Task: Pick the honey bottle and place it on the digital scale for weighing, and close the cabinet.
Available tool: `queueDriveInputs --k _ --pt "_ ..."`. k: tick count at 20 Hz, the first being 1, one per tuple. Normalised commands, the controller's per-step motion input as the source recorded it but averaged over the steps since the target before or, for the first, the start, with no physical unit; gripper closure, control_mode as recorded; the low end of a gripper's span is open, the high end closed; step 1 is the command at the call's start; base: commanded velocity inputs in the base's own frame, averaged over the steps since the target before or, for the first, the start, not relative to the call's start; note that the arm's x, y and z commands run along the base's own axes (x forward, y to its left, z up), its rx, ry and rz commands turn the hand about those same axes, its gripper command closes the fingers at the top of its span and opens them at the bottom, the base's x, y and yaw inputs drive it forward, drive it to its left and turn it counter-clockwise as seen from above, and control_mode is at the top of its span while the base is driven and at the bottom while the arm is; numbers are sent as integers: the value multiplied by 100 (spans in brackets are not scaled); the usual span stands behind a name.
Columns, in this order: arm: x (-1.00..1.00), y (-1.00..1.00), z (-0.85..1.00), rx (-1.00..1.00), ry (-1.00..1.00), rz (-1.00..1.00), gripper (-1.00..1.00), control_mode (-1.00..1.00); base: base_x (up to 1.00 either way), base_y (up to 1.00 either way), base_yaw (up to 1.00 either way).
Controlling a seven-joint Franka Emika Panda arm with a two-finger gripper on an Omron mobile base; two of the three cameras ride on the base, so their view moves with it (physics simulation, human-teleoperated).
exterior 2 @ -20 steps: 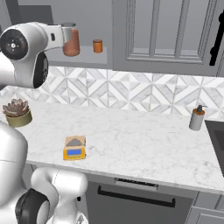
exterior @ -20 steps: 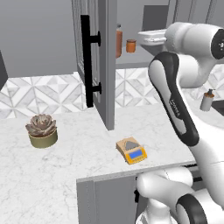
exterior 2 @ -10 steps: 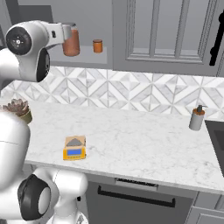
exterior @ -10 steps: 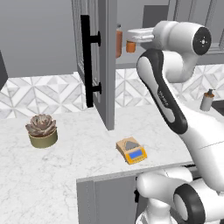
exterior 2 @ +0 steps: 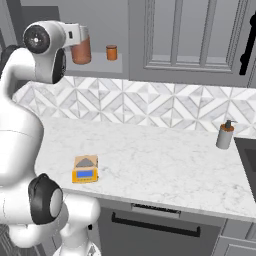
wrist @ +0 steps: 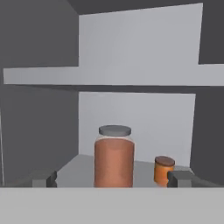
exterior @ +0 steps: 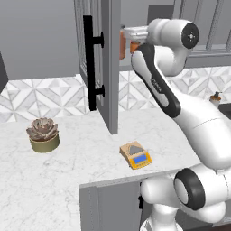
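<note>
Inside the open cabinet (exterior: 100, 67), the gripper (wrist: 113, 178) faces the honey bottle (wrist: 114, 156) with its fingers spread wide, clear of the glass and grasping nothing. The bottle stands upright on the cabinet shelf (wrist: 74, 168), a small orange jar (wrist: 164, 169) just beside it. Risks ahead: a skewed approach could knock the tall bottle over or nudge the jar, and a grip too near the lid may slip. The digital scale (exterior: 136, 154) waits on the surface (exterior: 58, 176) below.
</note>
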Motion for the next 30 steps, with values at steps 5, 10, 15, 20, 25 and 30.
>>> queueDriveInputs --k 5,10,15,20,25,30 --pt "50 7 11 0 3 0 -100 -100 0 0 0" --pt "55 7 10 0 2 0 -100 -100 0 0 0" --pt "47 8 7 -1 5 0 -100 -100 0 0 0" --pt "47 22 0 -4 7 0 -100 -100 0 0 0" --pt "48 18 0 -4 6 0 -100 -100 0 0 0" --pt "24 0 -8 0 0 0 -100 -100 0 0 0"
